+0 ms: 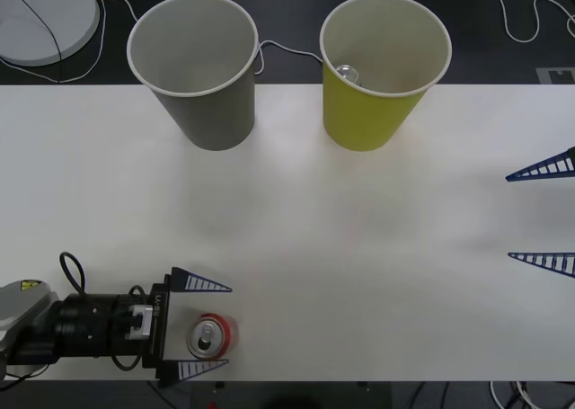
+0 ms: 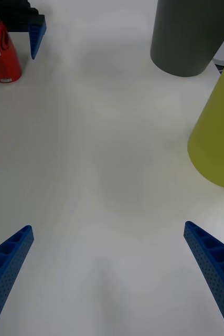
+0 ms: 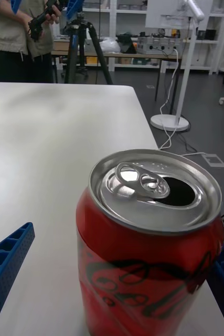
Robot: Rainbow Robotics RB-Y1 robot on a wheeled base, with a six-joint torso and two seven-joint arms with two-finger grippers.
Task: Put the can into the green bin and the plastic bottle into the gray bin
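One can: the can (image 1: 212, 334) is small and red, standing up at the near left edge of the table (image 1: 359, 247).
Top: silver, with the hole already open, so it is likely empty and very light.
Feel: thin metal that is smooth and slippery; a hard squeeze would dent it.
Where to hold: on the round red sides, about halfway up, not by the top.
Left gripper: the left gripper (image 1: 199, 326) has one blue finger on each side of the can, wide apart, not pinching it yet.
Right gripper: the right gripper (image 1: 543, 215) waits at the far right, fingers spread, holding nothing.
Green bin: the green bin (image 1: 384, 67) stands far and right, with a silver can top (image 1: 347, 73) inside.
Gray bin: the gray bin (image 1: 194, 67) stands far and left.
Bottle: I see no bottle.
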